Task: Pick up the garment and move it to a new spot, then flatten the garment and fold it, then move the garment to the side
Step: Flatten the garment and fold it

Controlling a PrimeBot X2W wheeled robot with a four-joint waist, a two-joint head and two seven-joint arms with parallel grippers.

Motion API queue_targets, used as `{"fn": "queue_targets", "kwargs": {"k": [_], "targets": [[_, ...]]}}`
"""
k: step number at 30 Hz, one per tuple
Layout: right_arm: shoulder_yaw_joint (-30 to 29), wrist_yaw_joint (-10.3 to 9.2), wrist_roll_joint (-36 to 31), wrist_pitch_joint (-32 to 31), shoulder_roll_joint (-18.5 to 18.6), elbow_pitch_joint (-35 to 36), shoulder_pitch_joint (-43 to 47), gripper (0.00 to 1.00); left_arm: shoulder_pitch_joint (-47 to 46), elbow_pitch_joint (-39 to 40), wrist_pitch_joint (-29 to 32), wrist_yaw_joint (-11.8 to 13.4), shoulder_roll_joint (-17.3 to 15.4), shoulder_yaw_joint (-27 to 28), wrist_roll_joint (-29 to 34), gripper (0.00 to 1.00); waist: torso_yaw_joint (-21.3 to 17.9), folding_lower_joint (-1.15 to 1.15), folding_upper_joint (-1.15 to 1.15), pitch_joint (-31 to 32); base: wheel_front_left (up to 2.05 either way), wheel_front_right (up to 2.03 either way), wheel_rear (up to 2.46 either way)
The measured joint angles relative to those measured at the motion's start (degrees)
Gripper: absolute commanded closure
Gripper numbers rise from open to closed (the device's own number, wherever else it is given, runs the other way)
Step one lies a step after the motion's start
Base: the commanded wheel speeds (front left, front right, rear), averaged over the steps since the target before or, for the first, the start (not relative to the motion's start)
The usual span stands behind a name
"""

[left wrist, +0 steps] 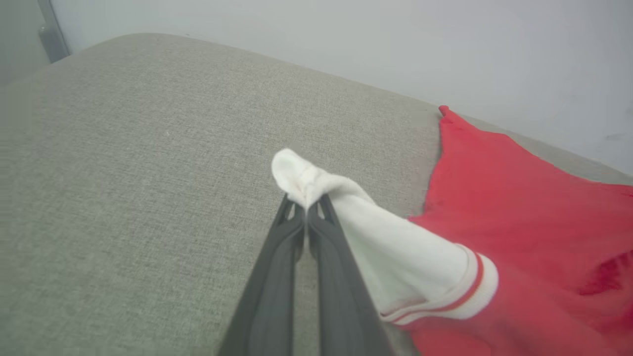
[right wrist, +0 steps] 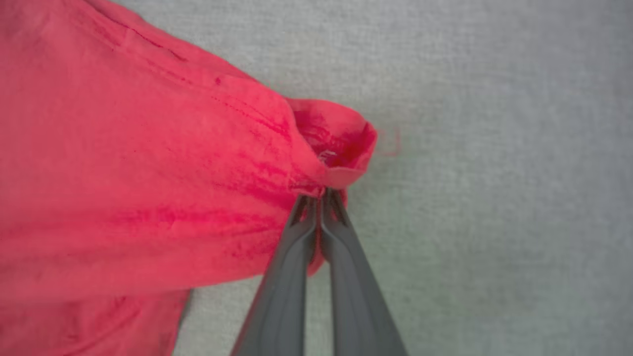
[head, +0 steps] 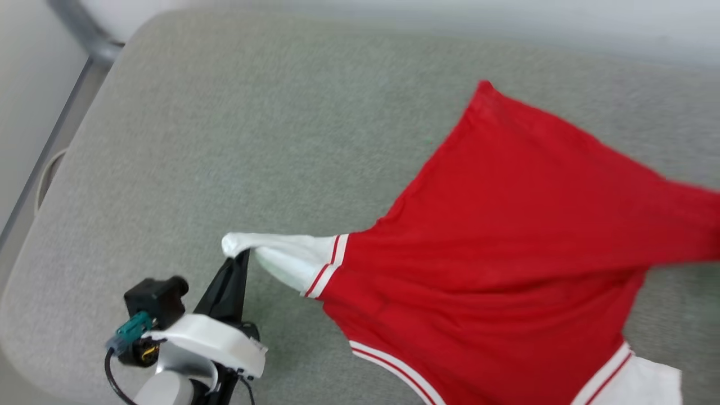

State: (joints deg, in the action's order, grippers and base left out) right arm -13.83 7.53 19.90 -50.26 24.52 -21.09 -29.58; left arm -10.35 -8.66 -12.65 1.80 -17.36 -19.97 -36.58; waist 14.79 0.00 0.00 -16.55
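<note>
Head view: one garment, one gripper

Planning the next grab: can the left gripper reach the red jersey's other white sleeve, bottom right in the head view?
Probably not: the left gripper is shut on one white sleeve, and the red jersey T-shirt spreads between it and the other white sleeve.

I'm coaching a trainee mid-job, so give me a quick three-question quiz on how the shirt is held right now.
1. True or false: the left gripper is shut on a white sleeve of the garment.
2. What is the right gripper pinching? A) a striped collar B) a red fabric edge C) nothing
3. What colour is the padded surface under the garment?
Key: 1 true; 2 B; 3 grey.
</note>
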Motion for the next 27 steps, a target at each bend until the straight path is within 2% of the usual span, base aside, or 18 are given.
{"fn": "queue_targets", "kwargs": {"k": [3,9,12,13,15,16,17,21,22,23,24,27], "targets": [[-2.20,0.00,1.19,1.55,-1.40,6.01,10.73,1.00,3.11,1.20,1.52,1.81,-1.36,0.73,-0.49,1.00,-2.91,0.00,0.00,3.43,0.00,0.00,0.00],[-5.61,0.00,1.11,3.35,-7.78,14.68,26.30,1.00,7.60,2.13,2.89,3.30,-2.77,1.97,-2.01,1.00,-7.55,0.00,0.00,7.93,0.00,0.00,0.00],[-6.64,0.00,0.90,4.07,-12.05,17.16,33.12,1.00,9.61,1.91,3.48,3.83,-3.33,2.10,-2.50,1.00,-9.52,-0.01,0.00,9.87,0.00,0.00,0.00],[-7.34,-0.01,0.98,5.05,-15.03,18.01,36.82,1.00,10.73,1.47,3.96,4.09,-3.49,2.21,-3.05,1.00,-10.69,-0.01,0.00,10.97,0.00,0.00,0.00],[-7.84,-0.01,0.97,5.90,-17.46,18.14,40.17,1.00,11.70,0.94,4.32,4.33,-3.54,2.15,-3.18,1.00,-11.47,-0.01,0.00,12.16,0.00,0.00,0.00],[-7.84,-0.01,0.97,5.90,-17.46,18.14,40.17,1.00,11.70,0.94,4.32,4.33,-3.54,2.15,-3.18,1.00,-11.47,-0.01,0.00,12.16,0.00,0.00,0.00],[-8.06,-0.01,1.77,6.62,-19.47,17.57,43.06,1.00,12.62,0.47,4.57,4.46,-3.57,2.08,-3.65,1.00,-12.04,-0.01,0.00,13.22,0.00,0.00,0.00],[-7.68,-0.01,3.72,9.66,-21.11,15.12,46.63,1.00,13.67,-0.05,5.25,4.77,-3.65,1.91,-4.04,1.00,-12.44,-0.02,0.00,14.73,0.00,0.00,0.00],[-7.40,-0.01,4.34,10.98,-21.27,14.80,46.91,0.94,13.72,-0.10,5.28,4.78,-3.66,1.90,-4.09,1.00,-12.48,-0.02,0.01,14.89,0.00,0.00,0.00],[-7.17,-0.01,4.93,12.43,-21.37,14.64,47.09,0.55,13.76,-0.10,5.43,4.78,-3.68,1.88,-4.17,1.00,-12.51,-0.01,0.00,15.00,0.00,0.00,0.00],[-7.04,-0.01,5.04,14.26,-21.40,14.60,47.10,0.00,13.82,-0.10,5.44,4.79,-3.68,1.81,-4.20,1.00,-12.56,-0.01,0.00,15.05,0.00,0.00,0.00],[-6.79,-0.02,5.00,20.16,-21.46,14.94,46.53,0.00,13.85,-0.13,5.69,4.82,-3.68,1.62,-4.22,1.00,-12.61,-0.01,0.00,15.20,0.00,0.00,0.00]]}}
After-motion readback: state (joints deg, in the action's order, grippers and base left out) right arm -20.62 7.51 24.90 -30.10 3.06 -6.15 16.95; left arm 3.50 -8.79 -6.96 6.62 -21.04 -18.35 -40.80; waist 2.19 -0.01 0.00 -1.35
